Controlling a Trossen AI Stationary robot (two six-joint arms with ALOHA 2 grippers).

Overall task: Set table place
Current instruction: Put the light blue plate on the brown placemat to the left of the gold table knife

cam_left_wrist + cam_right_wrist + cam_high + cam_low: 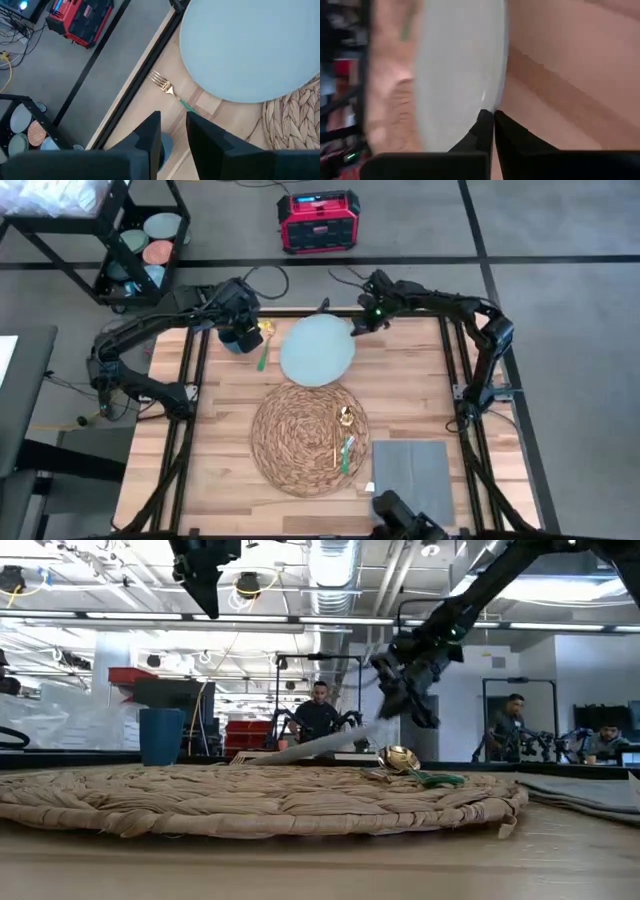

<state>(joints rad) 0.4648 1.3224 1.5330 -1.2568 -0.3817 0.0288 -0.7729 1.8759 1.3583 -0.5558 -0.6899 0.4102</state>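
Note:
The pale blue plate [316, 350] lies tilted at the table's far middle, its near edge over the far rim of the woven mat [308, 438]. My right gripper [357, 326] is shut on the plate's far right rim. My left gripper [241, 332] hangs narrowly open above the dark blue cup [161, 736] at the far left, clear of it. A green-handled fork [170, 91] lies on the wood between cup and plate. More green-handled cutlery [345, 442] lies on the mat's right part. The grey napkin [412, 474] lies flat at the near right. My right gripper pinches the plate's rim [490, 102] between its two fingers, at the plate's far right side. The fingers come slanting down from the table's far right. That side of the plate is lifted [375, 728], and the opposite, lower edge [245, 755] stays down by the mat.
The table's black frame [200, 365] runs along its edges. Beyond the far edge stand a red box [318, 222] on the floor and a black cart [140, 245] with dishes. People show in the room behind. Bare wood [420, 390] lies right of the plate.

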